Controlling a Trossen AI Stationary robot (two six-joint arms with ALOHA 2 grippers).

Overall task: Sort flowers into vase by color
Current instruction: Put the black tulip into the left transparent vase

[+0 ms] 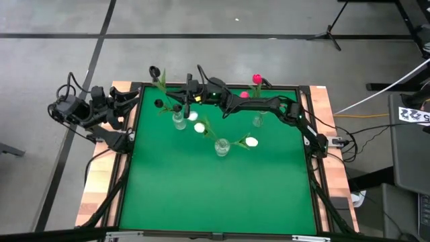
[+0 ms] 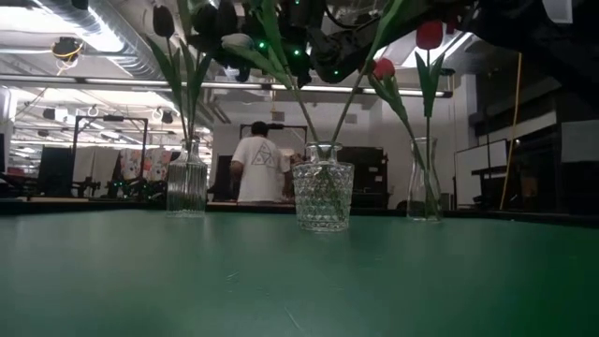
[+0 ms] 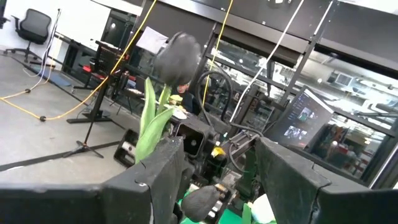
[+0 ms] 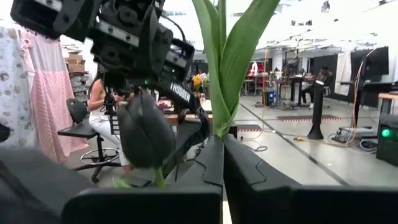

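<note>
Pinching a green tulip stem (image 4: 225,93), the right gripper (image 4: 222,174) is fully closed above the left-hand vase (image 1: 178,122). Left gripper (image 3: 214,177) hovers beside it, fingers apart, holding nothing.

Beyond the green table (image 2: 281,281), a person in a white T-shirt (image 2: 259,167) stands (back turned). An office chair (image 3: 32,26) sits on grey floor; a pink garment (image 4: 46,93) hangs nearby.

Robotics lab, industrial hall.
Exposed ceiling ducts (image 2: 103,42), concrete floor (image 1: 222,17), office chair (image 3: 30,28), monitor (image 3: 303,115), tripod (image 1: 329,30), cables, a person (image 2: 259,164) at benches behind the green surface (image 1: 215,191).
</note>
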